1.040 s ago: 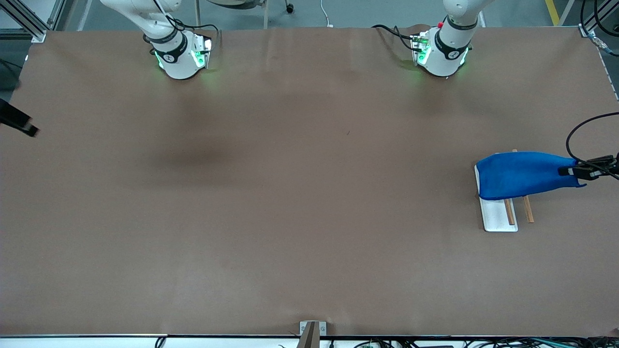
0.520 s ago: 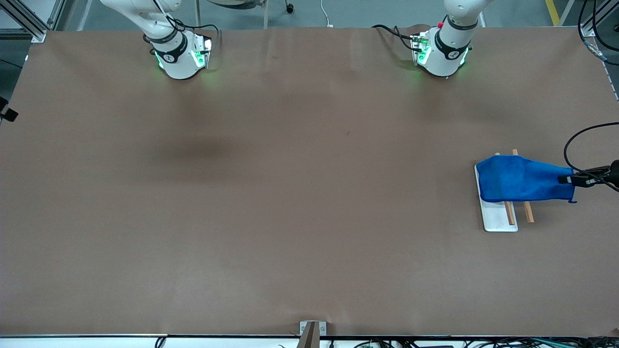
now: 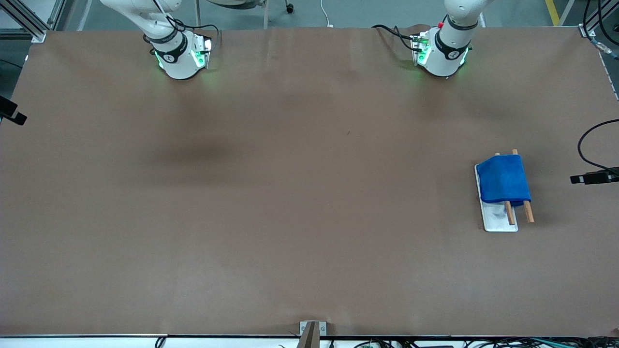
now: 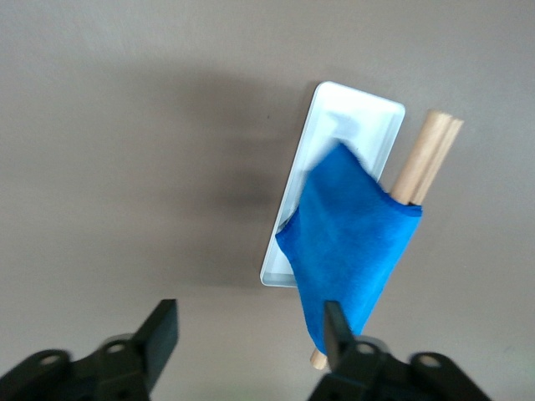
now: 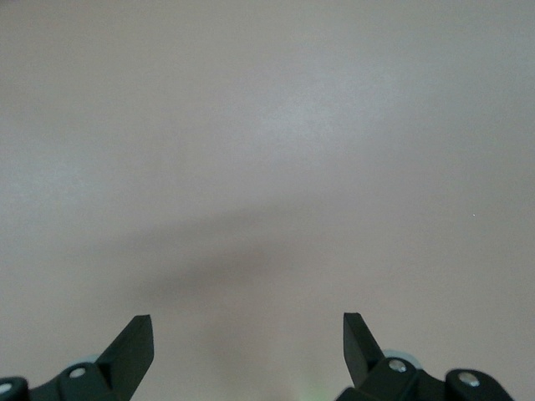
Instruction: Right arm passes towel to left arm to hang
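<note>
Front view, right arm: its green-lit base [image 3: 181,55] stands at the desk's top edge; the right end effector [image 3: 12,113] pokes in at the view's left edge, over the desk's border at the right arm's end, a little higher in the view than a second ago.
Right end effector state: released, fingers [image 5: 134,347] spread wide over bare desk [image 5: 267,125], holding nothing.
Desk middle: bare brown surface [image 3: 300,193].
Towel: the blue towel [image 3: 504,179] hangs folded over two wooden rods [image 3: 528,211] of a rack with a white base [image 3: 498,218], near the desk's edge at the left arm's end.
Change in towel: a second ago it was stretched out toward the left end effector, which pinched its corner; now it has dropped back onto the rods, compact.
Left end effector: at the view's right edge [image 3: 594,178], apart from the towel.
Left end effector state: released, fingers [image 4: 159,334] parted, with the towel [image 4: 351,242] hanging free ahead of them.
</note>
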